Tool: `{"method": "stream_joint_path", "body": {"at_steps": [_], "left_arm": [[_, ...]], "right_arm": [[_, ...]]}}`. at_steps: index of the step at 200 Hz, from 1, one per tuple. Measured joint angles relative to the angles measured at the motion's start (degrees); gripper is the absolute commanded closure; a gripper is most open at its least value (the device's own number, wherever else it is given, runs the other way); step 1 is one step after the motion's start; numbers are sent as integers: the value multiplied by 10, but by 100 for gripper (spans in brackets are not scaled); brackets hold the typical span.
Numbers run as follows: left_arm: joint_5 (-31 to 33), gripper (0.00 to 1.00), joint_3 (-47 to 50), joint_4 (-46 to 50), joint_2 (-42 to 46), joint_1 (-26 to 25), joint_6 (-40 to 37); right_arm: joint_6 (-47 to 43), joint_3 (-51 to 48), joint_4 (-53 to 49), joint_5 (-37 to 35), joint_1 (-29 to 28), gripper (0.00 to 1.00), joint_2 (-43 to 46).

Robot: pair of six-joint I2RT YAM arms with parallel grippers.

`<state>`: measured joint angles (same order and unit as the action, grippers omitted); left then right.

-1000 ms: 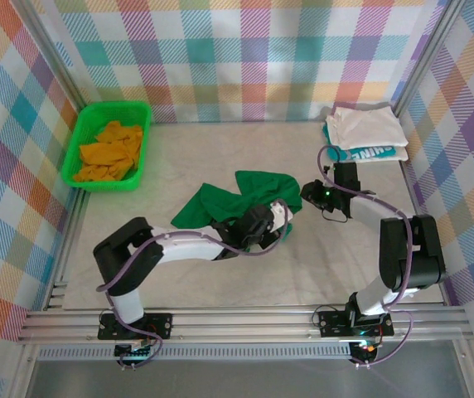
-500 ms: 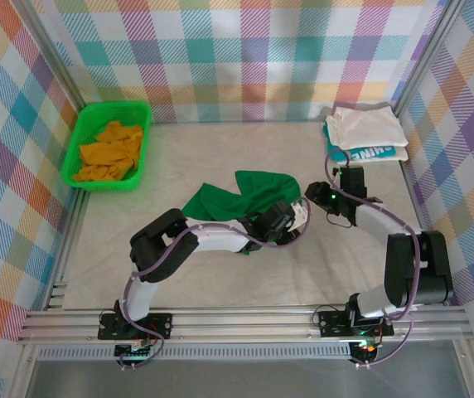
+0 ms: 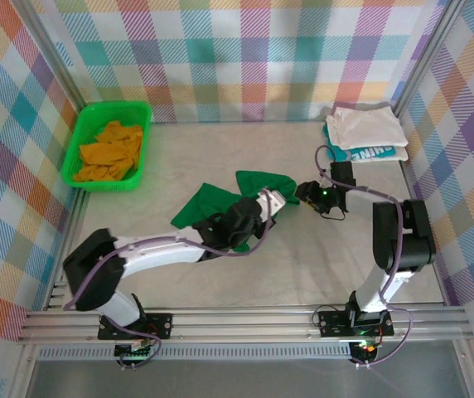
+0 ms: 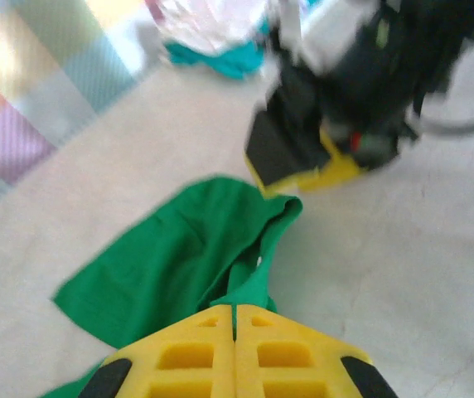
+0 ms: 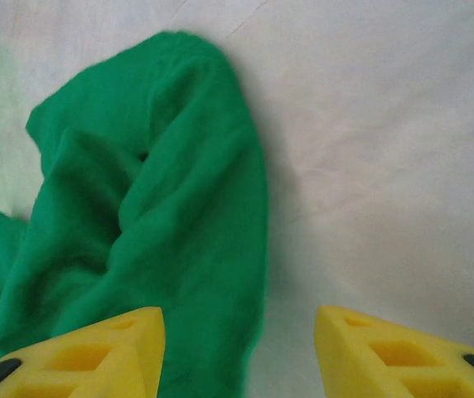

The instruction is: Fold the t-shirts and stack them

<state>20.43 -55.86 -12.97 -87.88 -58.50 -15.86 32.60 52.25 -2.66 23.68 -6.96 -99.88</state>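
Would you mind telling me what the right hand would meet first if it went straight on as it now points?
Most likely the dark green t-shirt, bunched just ahead of the open right hand, though depth is unclear.

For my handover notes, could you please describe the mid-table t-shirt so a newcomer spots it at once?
On the pale table, look midway between the bright green basket far left and the white t-shirt far right. There lies a crumpled dark green t-shirt, pinched by the left gripper. It is plain, unfolded, and darker than the basket.
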Motion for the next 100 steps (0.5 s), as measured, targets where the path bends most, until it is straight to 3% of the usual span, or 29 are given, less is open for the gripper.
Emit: {"method": "stream_joint_path", "body": {"at_steps": [10,33,44,60,100], "left_arm": [[3,100,11,-7,27,7,0],[8,100,36,-10,57,31,7],[7,100,48,-9,62,41,12],[7,100,60,-6,63,49,15],[7,100,61,-7,67,53,15]], "right_arm": [[1,13,2,12,-10,50,-18],[11,22,8,33,-25,64,-36],[19,21,12,41,-29,82,-36],[27,21,22,49,-29,100,-36],[34,21,19,55,-29,100,-5]]}}
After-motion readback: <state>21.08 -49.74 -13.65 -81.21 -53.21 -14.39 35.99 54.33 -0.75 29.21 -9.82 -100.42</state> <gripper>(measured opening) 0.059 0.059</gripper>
